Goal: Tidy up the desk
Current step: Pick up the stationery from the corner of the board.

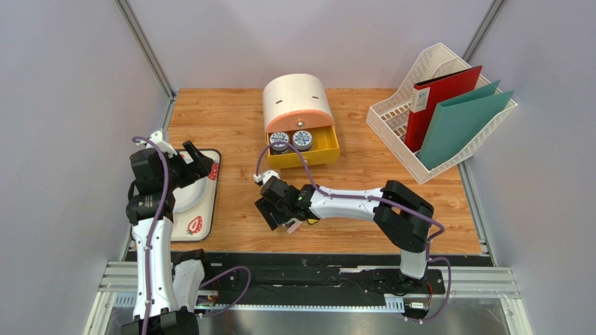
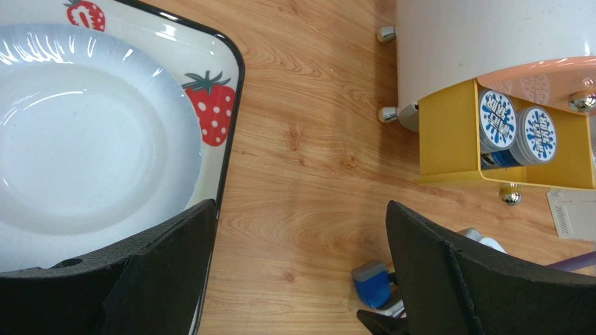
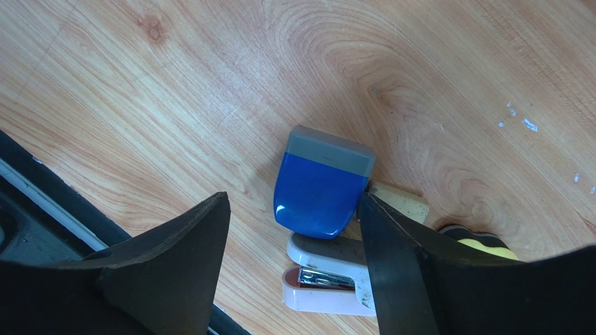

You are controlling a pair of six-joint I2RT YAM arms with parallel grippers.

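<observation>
The desk (image 1: 231,118) is a light wood-grain top. My right gripper (image 1: 273,213) hangs low near its front edge, open, with its jaws either side of a blue block with a grey cap (image 3: 320,185). The right finger (image 3: 392,258) touches the block's edge and the left finger (image 3: 189,244) stands apart from it. A white and pink stapler (image 3: 329,276) lies just below the block, with a beige eraser (image 3: 402,201) beside it. My left gripper (image 2: 301,209) is wide open and empty at the edge of the strawberry tray (image 2: 224,70).
A white plate (image 2: 84,139) lies in the tray. A cream box (image 1: 297,101) at the back has its yellow drawer (image 1: 325,150) pulled out, with two round blue-and-white tins (image 2: 497,118) in it. A white file rack (image 1: 399,118) with a red folder (image 1: 448,91) and a green folder (image 1: 462,125) stands back right.
</observation>
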